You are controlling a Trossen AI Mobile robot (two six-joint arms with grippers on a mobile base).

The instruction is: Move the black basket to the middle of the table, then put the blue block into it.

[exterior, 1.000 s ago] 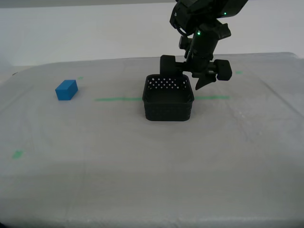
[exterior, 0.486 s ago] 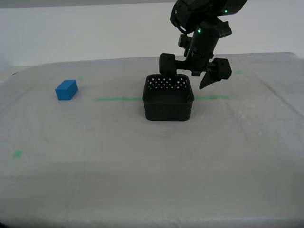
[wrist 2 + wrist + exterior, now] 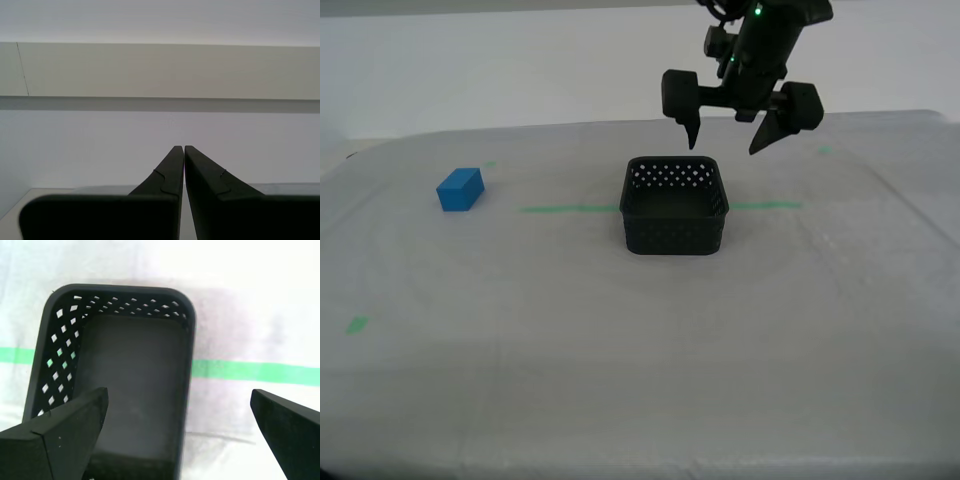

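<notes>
Above the black basket [image 3: 675,205], my first gripper [image 3: 728,126] is hanging with jaws spread wide, gripping nothing.
Basket is sitting at frame center on the table [image 3: 620,350], across the green tape line [image 3: 565,209]; the blue block [image 3: 459,189] is lying far left. My second gripper [image 3: 180,150] is pointing at a wall, fingers pressed together.

So the black basket [image 3: 674,205] sits on the bench [image 3: 620,350] about mid-width in the exterior view, right on the tape line [image 3: 560,209] that runs out from both its sides. The blue block [image 3: 459,189] is also on the bench, well off toward the exterior view's left and apart from the basket. My first pincer [image 3: 730,135] hangs above the basket's far rim, clear of it, prongs spread wide. My second pincer [image 3: 180,150] is off somewhere facing a wall [image 3: 160,70], nothing between its prongs.
</notes>
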